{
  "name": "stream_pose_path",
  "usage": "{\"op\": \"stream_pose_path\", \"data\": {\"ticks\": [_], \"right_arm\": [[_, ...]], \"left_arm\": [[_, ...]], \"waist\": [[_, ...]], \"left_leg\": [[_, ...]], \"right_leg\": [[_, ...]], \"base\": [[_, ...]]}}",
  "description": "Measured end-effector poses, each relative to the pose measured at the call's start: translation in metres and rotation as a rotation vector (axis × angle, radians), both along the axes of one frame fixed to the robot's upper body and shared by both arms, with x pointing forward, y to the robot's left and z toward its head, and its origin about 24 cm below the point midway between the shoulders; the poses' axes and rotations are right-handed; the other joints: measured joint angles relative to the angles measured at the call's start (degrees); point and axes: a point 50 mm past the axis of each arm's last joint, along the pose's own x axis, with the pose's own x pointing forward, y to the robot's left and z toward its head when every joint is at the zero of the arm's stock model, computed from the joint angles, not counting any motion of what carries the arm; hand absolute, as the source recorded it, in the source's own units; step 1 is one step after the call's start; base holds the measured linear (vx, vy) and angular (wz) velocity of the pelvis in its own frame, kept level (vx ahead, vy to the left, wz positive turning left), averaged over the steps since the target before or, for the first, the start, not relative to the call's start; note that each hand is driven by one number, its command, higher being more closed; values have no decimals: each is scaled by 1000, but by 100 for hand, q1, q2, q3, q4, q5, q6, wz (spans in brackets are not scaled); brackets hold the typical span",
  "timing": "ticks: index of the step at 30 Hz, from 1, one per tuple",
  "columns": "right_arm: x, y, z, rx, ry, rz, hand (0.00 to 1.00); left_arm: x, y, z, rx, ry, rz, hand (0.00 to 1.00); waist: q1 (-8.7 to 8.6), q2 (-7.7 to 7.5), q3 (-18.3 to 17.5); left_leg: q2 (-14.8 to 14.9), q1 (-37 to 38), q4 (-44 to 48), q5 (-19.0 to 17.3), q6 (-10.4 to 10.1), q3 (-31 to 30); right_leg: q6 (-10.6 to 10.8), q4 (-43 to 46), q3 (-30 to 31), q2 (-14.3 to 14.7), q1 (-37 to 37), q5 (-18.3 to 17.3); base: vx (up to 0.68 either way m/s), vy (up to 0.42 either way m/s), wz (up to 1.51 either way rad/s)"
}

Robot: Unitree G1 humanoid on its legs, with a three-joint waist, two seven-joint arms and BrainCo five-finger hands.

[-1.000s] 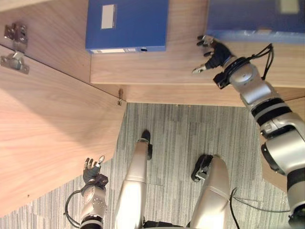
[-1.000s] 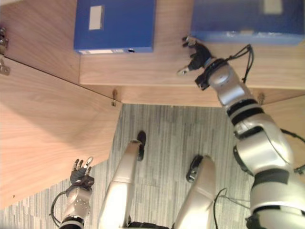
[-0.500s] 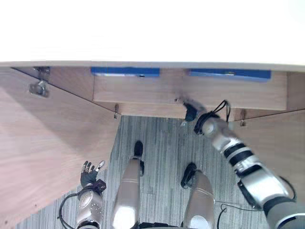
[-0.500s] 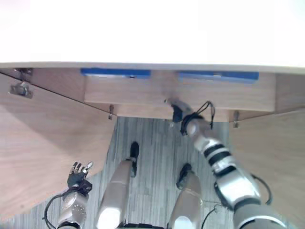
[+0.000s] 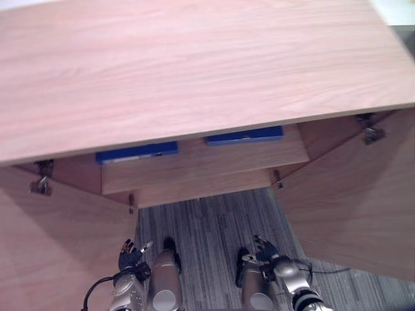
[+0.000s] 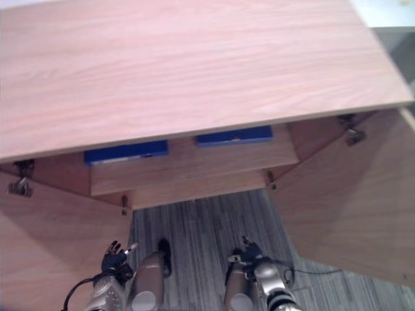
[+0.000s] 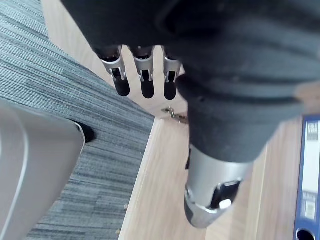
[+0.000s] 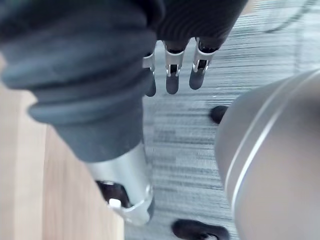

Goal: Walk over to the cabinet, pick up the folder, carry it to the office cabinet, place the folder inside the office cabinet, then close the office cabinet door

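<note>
Two blue folders lie on the cabinet's inner shelf (image 5: 194, 170), one on the left (image 5: 136, 152) and one on the right (image 5: 244, 135), just under the wide wooden top (image 5: 194, 71). Both cabinet doors stand swung out, the left door (image 5: 52, 253) and the right door (image 5: 350, 207). My right hand (image 5: 266, 249) hangs low over the carpet, well short of the shelf, its fingers (image 8: 172, 70) straight and holding nothing. My left hand (image 5: 131, 254) hangs beside the left door with relaxed fingers (image 7: 142, 80); a folder's blue spine (image 7: 307, 190) shows past its thumb.
Grey striped carpet (image 5: 207, 220) lies between the two open doors. Metal hinges sit at the left (image 5: 40, 184) and right (image 5: 369, 133) corners of the cabinet opening. The open doors hem in the space on both sides.
My right hand has drawn back from the right folder on the shelf and dropped to my side. The camera has pulled back, so the cabinet top now covers the upper part of the picture.
</note>
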Motion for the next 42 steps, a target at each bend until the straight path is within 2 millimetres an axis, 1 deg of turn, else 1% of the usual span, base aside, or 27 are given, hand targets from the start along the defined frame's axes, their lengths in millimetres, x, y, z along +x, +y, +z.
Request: {"op": "stream_pose_path", "data": {"ticks": [1, 2, 3, 5, 7, 8, 9, 10, 11, 12, 13, 14, 16, 18, 20, 21, 24, 25, 28, 31, 35, 37, 38, 39, 40, 41, 42], "right_arm": [[-8, -1, -4, 35, 13, -79, 0], [-27, -2, -13, 106, 42, -255, 0], [-40, 0, -18, 154, 65, -362, 0], [-67, -1, -27, 200, 117, -533, 0], [-84, 0, -32, 225, 149, -626, 0], [-89, 1, -33, 238, 154, -659, 0], [-90, 1, -33, 242, 152, -670, 0], [-92, 0, -33, 249, 150, -703, 0], [-93, 0, -33, 249, 151, -706, 0], [-93, 0, -33, 254, 149, -720, 0], [-94, 0, -34, 263, 148, -741, 0], [-96, 0, -34, 265, 150, -752, 0], [-100, -1, -35, 264, 157, -772, 0], [-103, -1, -36, 262, 171, -776, 0], [-105, -4, -36, 262, 173, -799, 0], [-107, -6, -36, 256, 177, -808, 0], [-110, -7, -38, 258, 190, -808, 0], [-110, -7, -38, 261, 191, -807, 0], [-111, -8, -38, 265, 190, -804, 0], [-112, -9, -38, 274, 187, -828, 0], [-115, -10, -39, 276, 197, -839, 0], [-115, -12, -38, 271, 193, -839, 0], [-115, -12, -38, 271, 193, -840, 0], [-115, -12, -38, 270, 193, -841, 0], [-115, -14, -38, 265, 189, -838, 0], [-114, -15, -38, 260, 186, -836, 0], [-112, -16, -38, 254, 187, -826, 0]], "left_arm": [[-3, 0, -2, 3, 18, 1, 0], [-10, -1, -7, 9, 57, 9, 0], [-14, -3, -10, 15, 82, 11, 0], [-25, -9, -18, 28, 144, -9, 0], [-27, -17, -21, 39, 165, -46, 0], [-25, -25, -22, 41, 172, -89, 0], [-24, -30, -22, 38, 173, -108, 0], [-21, -43, -24, 19, 176, -145, 0], [-21, -46, -24, 13, 176, -150, 0], [-21, -55, -25, -6, 179, -169, 0], [-23, -60, -27, -15, 195, -205, 0], [-24, -61, -28, -19, 200, -213, 0], [-27, -63, -30, -10, 220, -265, 0], [-31, -64, -32, 4, 247, -325, 0], [-34, -66, -35, 18, 271, -399, 0], [-35, -69, -35, 27, 277, -437, 0], [-36, -68, -36, 29, 289, -459, 0], [-36, -68, -37, 27, 292, -462, 0], [-38, -62, -37, 34, 304, -467, 0], [-39, -55, -37, 46, 310, -458, 0], [-43, -45, -38, 49, 323, -420, 0], [-44, -44, -38, 43, 326, -405, 0], [-44, -43, -38, 41, 325, -399, 0], [-44, -41, -38, 36, 324, -379, 0], [-46, -40, -38, 24, 325, -355, 0], [-46, -40, -39, 19, 326, -347, 0], [-47, -39, -39, 15, 325, -338, 0]], "waist": [[-15, -43, -88], [-33, -117, -283], [-33, -151, -382], [-89, -144, -605], [-178, -139, -789], [-220, -131, -835], [-231, -113, -846], [-271, -85, -869], [-279, -78, -877], [-326, -47, -879], [-364, -49, -912], [-367, -46, -933], [-371, -41, -993], [-354, -38, -1075], [-363, 33, -1135], [-350, 87, -1169], [-300, 105, -1223], [-295, 111, -1228], [-281, 119, -1257], [-218, 140, -1273], [-204, 198, -1263], [-216, 258, -1251], [-201, 268, -1243], [-186, 280, -1245], [-184, 322, -1242], [-179, 346, -1243], [-151, 345, -1233]], "left_leg": [[-2, 89, -88, -1, 4, 128], [-3, 294, -309, 3, -2, 411], [2, 486, -489, 15, -18, 651], [-10, 1057, -988, 78, -15, 1214], [-16, 1446, -1331, 157, -36, 1509], [0, 1709, -1540, 207, -67, 1652], [-1, 1840, -1637, 223, -72, 1677], [10, 2087, -1845, 291, -80, 1719], [13, 2121, -1888, 313, -79, 1725], [28, 2227, -2028, 386, -77, 1773], [66, 2321, -2139, 461, -107, 1839], [87, 2358, -2171, 478, -122, 1884], [70, 2486, -2326, 544, -205, 2004], [8, 2486, -2449, 592, -247, 2068], [8, 2491, -2606, 681, -267, 2071], [9, 2493, -2685, 691, -268, 2072], [20, 2588, -2715, 688, -269, 2208], [21, 2622, -2711, 684, -268, 2233], [22, 2727, -2623, 559, -219, 2264], [43, 2803, -2427, 376, -244, 2339], [266, 2795, -1738, -63, -281, 2376], [481, 2777, -1223, -333, -270, 2391], [552, 2764, -1020, -402, -225, 2388], [668, 2673, -585, -505, -78, 2311], [760, 2514, -81, -557, 51, 1988], [764, 2410, 158, -552, 95, 1729], [552, 2199, 413, -788, 345, 940]], "right_leg": [[3, -187, 105, 9, 39, 124], [-23, -506, 279, -1, 88, 353], [-45, -673, 332, 7, 127, 562], [-152, -922, 359, 64, 226, 960], [-270, -900, 368, 139, 253, 1053], [-279, -790, 362, 198, 303, 1059], [-280, -723, 330, 229, 334, 1059], [-285, -561, 25, 274, 383, 1058], [-290, -531, -57, 282, 382, 1059], [-353, -459, -299, 309, 377, 1055], [-485, -409, -504, 356, 375, 1027], [-509, -398, -563, 368, 375, 1012], [-702, -433, -615, 459, 378, 878], [-725, -735, -701, 513, 413, 856], [-723, -1143, -684, 628, 503, 1015], [-728, -1487, -655, 711, 614, 1193], [-727, -2164, -480, 841, 889, 1536], [-727, -2164, -432, 858, 902, 1536], [-725, -2165, -252, 898, 959, 1529], [-721, -2165, -78, 917, 994, 1529], [-720, -2164, 177, 1010, 1087, 1529], [-722, -2163, 345, 1120, 1139, 1527], [-724, -2162, 420, 1156, 1162, 1526], [-732, -2154, 586, 1215, 1190, 1521], [-753, -2114, 805, 1274, 1166, 1508], [-754, -2088, 939, 1294, 1129, 1509], [-759, -2011, 1220, 1275, 1018, 1509]], "base": [[-7, 151, -103], [15, 110, -100], [35, 120, -134], [36, 90, -127], [24, 37, -86], [18, -13, -67], [2, -47, -44], [-3, -53, -20], [-3, -65, -14], [-3, -79, -13], [-2, -85, -16], [6, -95, -25], [12, -74, -30], [8, -49, -32], [17, -47, -23], [17, -27, -20], [20, -15, -32], [36, -10, -38], [39, 17, -27], [40, 38, -30], [35, 28, -39], [32, 36, -42], [19, 47, -57], [0, 27, -74], [-7, 19, -83], [-18, 28, -97], [-41, 90, -102]]}}
